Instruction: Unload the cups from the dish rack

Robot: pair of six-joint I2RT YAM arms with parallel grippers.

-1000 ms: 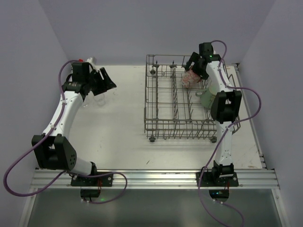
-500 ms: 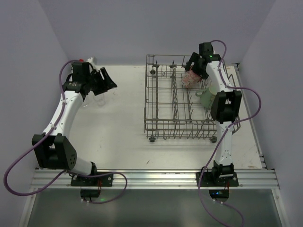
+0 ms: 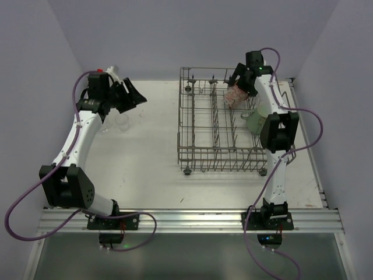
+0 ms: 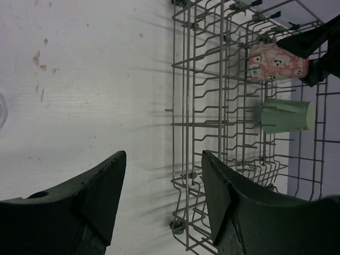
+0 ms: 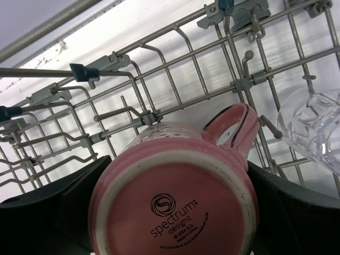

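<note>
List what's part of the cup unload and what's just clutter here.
Job:
- dish rack
- pink cup
- mint-green mug
- clear glass in the rack
- clear tumblers on the table

Lying about:
- purple cables
- aluminium rail
- stains on the table

lab: bare-walled bench (image 3: pixel 151 169), bolted arms (image 3: pixel 74 137)

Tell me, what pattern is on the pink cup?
Small pale faces with dark eyes on the pink cup; the left wrist view shows it best.
</note>
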